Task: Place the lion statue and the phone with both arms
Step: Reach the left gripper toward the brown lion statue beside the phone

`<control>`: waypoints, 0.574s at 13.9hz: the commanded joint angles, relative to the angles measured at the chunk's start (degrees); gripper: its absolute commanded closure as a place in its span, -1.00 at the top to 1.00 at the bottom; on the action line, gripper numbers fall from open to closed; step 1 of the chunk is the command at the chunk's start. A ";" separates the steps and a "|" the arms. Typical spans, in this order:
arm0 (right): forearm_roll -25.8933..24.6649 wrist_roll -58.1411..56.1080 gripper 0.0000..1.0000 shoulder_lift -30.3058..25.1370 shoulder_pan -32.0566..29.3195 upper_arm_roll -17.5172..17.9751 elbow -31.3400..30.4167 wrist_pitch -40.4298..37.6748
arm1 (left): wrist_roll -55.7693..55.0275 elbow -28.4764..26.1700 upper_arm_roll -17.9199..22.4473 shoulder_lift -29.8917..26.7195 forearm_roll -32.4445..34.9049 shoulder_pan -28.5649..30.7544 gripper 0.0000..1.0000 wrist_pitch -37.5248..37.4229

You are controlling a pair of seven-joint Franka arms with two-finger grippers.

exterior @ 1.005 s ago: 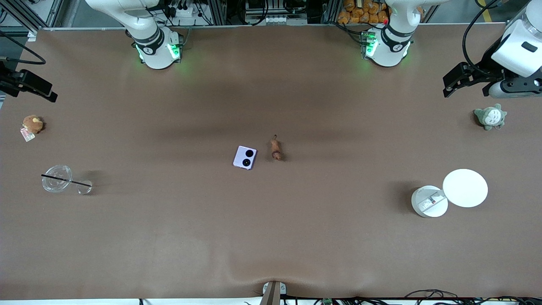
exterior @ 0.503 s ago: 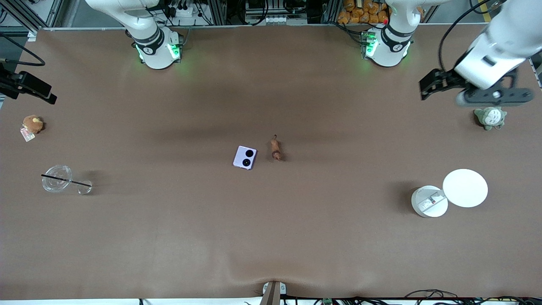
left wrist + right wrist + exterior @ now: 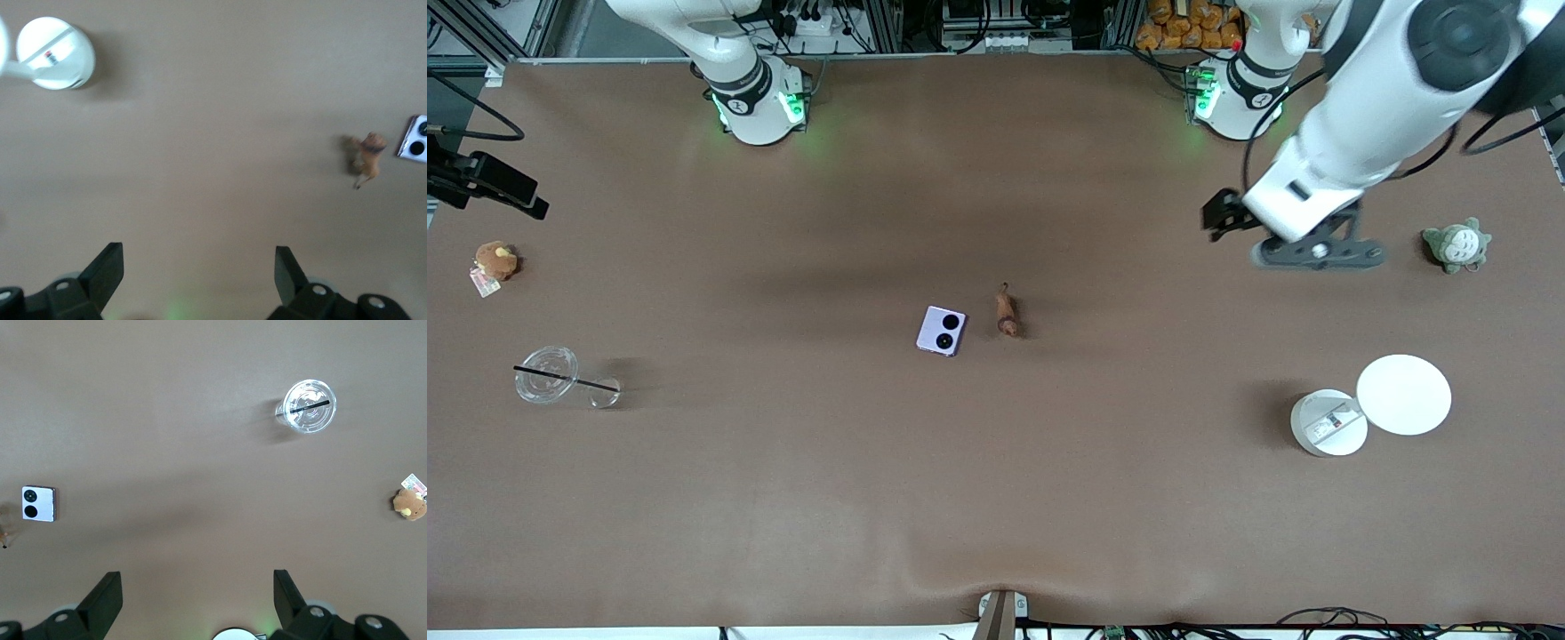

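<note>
Near the centre of the front view, lying on the brown table [image 3: 783,498]: the lavender phone [image 3: 942,331], folded, its two black camera circles facing up, and just beside it toward the left arm's end, not touching, the small reddish-brown lion statue [image 3: 1007,313], thin tail pointing to the top of the frame. In the left wrist view, both at the right edge of the picture: the lion statue [image 3: 369,157] and a cropped corner of the phone [image 3: 415,139].

In the upper right of the front view, up in the air over bare table: the left gripper [image 3: 1218,216], fingers spread wide with nothing between them (plain in the left wrist view, where the dark left gripper [image 3: 199,270] frames only tabletop). At the upper left edge of the front view, also in the air: the right gripper [image 3: 520,197], likewise spread and holding nothing, shown in the right wrist view as the right gripper [image 3: 197,589] over bare table.

Elsewhere in the front view: a grey-white plush creature [image 3: 1456,244] at the right, a white round container [image 3: 1328,423] touching its white lid [image 3: 1403,395] at the lower right, a brown plush toy [image 3: 495,260] with a tag at the left edge, and a clear cup with a black straw [image 3: 547,375] nearer the camera than that toy
</note>
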 commanded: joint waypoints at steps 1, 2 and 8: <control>1.10 -0.68 1.00 -1.14 -0.41 -0.12 -1.19 0.25 | -7.10 1.54 -0.41 6.06 0.68 -4.96 1.00 5.17; 1.10 -0.68 1.00 -1.14 -0.41 -0.12 -1.19 0.25 | -9.91 1.62 -0.41 7.91 1.64 -6.81 1.00 6.93; 1.10 -0.68 1.00 -1.14 0.03 -0.04 -1.19 0.34 | -30.91 9.15 -0.15 23.18 12.34 -19.90 1.00 13.45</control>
